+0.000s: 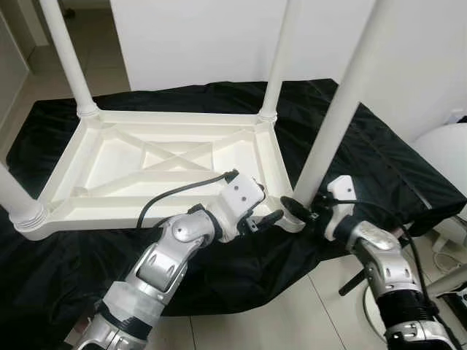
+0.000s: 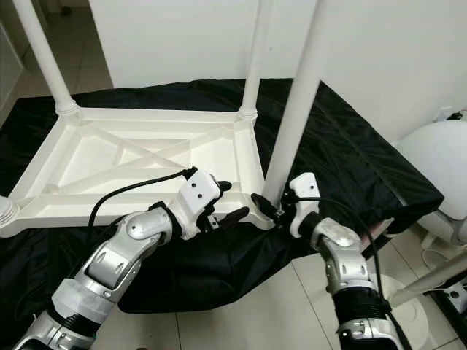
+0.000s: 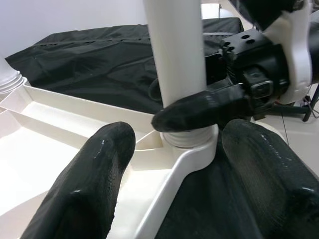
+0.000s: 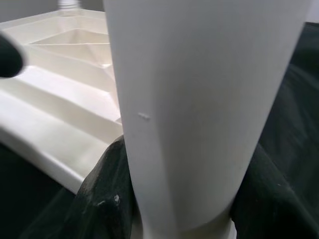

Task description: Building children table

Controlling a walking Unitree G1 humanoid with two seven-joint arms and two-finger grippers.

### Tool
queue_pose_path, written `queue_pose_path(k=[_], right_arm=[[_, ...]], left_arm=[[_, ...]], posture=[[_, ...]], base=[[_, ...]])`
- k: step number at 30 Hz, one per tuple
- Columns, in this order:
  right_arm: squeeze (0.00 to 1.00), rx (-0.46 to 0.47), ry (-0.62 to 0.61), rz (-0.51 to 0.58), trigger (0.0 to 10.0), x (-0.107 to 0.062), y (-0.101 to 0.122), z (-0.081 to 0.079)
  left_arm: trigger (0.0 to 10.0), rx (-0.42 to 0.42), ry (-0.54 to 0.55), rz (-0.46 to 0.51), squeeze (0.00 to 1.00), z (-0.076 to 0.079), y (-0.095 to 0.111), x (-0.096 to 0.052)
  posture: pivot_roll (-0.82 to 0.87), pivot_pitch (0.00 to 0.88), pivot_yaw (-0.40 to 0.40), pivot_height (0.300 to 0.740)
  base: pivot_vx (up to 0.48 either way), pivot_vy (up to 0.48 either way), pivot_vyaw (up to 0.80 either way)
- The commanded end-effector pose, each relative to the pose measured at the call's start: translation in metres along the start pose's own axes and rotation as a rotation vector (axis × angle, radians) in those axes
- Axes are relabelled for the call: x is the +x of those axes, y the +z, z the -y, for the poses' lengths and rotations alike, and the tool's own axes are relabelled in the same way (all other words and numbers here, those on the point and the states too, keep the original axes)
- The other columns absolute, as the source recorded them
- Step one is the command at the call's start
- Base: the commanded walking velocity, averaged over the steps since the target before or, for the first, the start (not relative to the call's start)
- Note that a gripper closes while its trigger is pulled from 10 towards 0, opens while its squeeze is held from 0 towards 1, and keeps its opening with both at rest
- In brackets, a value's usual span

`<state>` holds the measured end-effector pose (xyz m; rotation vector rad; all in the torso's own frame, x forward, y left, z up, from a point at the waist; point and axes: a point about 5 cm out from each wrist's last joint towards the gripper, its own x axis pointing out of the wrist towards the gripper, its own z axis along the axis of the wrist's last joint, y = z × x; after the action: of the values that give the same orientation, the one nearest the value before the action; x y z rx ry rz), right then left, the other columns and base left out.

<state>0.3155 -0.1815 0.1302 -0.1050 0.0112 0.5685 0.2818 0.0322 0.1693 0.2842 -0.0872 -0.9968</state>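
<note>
a white plastic children's table (image 1: pixel 157 164) lies upside down on a black cloth (image 1: pixel 343 138) spread over a light tiled floor (image 1: pixel 292 313), its ribbed underside facing up. four white legs stand in the corner sockets: a far left leg (image 1: pixel 69 55), a far right leg (image 1: pixel 281 55), a near left leg (image 1: pixel 16 197) at the picture's edge, and a near right leg (image 1: pixel 337 109) that rises tilted toward the upper right. the right gripper (image 1: pixel 300 211) is clamped around the base of the near right leg, just above its socket; in the right wrist view the leg (image 4: pixel 199 99) stands between the two black fingers (image 4: pixel 102 199), which press against it on either side. the left gripper (image 3: pixel 172 164) sits at the same corner of the table, its fingers (image 3: pixel 89 184) spread apart, one over the tabletop's underside and the other outside the rim above the cloth, with the corner socket between them; whether they touch the rim cannot be told. a black cable (image 1: pixel 179 193) runs along the left forearm. a white rounded object (image 1: pixel 445 157) stands beside the cloth at the right.
</note>
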Motion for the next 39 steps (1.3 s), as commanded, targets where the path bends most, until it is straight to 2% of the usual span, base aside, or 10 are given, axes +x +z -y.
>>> queue_pose_path(k=[1, 13, 15, 19, 22, 26, 33, 34, 35, 39], right_arm=[[0.00, 0.026, -0.065, -0.047, 10.0, 0.000, -0.008, -0.005], [0.00, 0.106, -0.289, -0.019, 10.0, 0.005, -0.004, -0.027], [0.00, 0.146, -0.472, -0.007, 10.0, 0.003, -0.007, -0.033], [0.00, 0.186, -0.632, -0.018, 10.0, 0.000, -0.011, -0.037], [0.00, 0.264, -0.798, 0.023, 10.0, 0.004, -0.009, -0.051], [0.00, 0.258, -0.714, 0.066, 10.0, 0.011, 0.002, -0.065], [0.00, 0.231, -0.721, 0.078, 10.0, 0.005, 0.004, -0.057], [0.90, 0.244, -0.718, 0.088, 10.0, 0.004, 0.005, -0.057], [1.00, 0.229, -0.704, 0.106, 10.0, 0.003, 0.007, -0.056], [1.00, 0.209, -0.604, 0.182, 10.0, -0.001, 0.014, -0.055]], left_arm=[[10.0, 0.025, -0.008, -0.010, 0.00, 0.002, -0.003, 0.000], [10.0, 0.074, 0.032, -0.097, 0.00, -0.007, -0.016, -0.001], [10.0, 0.067, 0.058, -0.127, 0.00, -0.012, -0.021, -0.002], [10.0, 0.059, 0.078, -0.132, 0.00, -0.015, -0.023, -0.003], [10.0, 0.055, 0.106, -0.125, 0.00, -0.018, -0.021, 0.000], [10.0, 0.054, 0.113, -0.123, 0.00, -0.019, -0.021, 0.000], [10.0, 0.050, 0.129, -0.121, 0.00, -0.021, -0.021, 0.000], [10.0, 0.046, 0.136, -0.119, 0.00, -0.022, -0.021, 0.000], [10.0, 0.021, 0.142, -0.094, 0.00, -0.023, -0.018, -0.001], [10.0, -0.018, 0.171, -0.029, 0.00, -0.027, -0.010, -0.001]], posture=[[-0.04, 0.000, -0.020, 0.740], [-0.05, 0.000, -0.012, 0.740], [-0.05, 0.000, -0.008, 0.740], [-0.05, 0.000, -0.006, 0.740], [-0.05, 0.000, -0.007, 0.740], [-0.05, 0.000, -0.005, 0.740], [-0.05, 0.000, -0.009, 0.740], [-0.05, 0.000, -0.012, 0.740], [-0.04, 0.000, -0.017, 0.740], [-0.05, 0.000, -0.021, 0.740]], base=[[0.000, 0.000, 0.00], [0.000, 0.000, 0.00], [0.000, 0.000, 0.00], [0.000, 0.000, 0.00], [0.000, 0.000, 0.00], [0.000, 0.000, 0.00], [0.000, 0.000, 0.00], [0.000, 0.000, 0.00], [0.000, 0.000, 0.00], [0.000, 0.000, 0.00]])
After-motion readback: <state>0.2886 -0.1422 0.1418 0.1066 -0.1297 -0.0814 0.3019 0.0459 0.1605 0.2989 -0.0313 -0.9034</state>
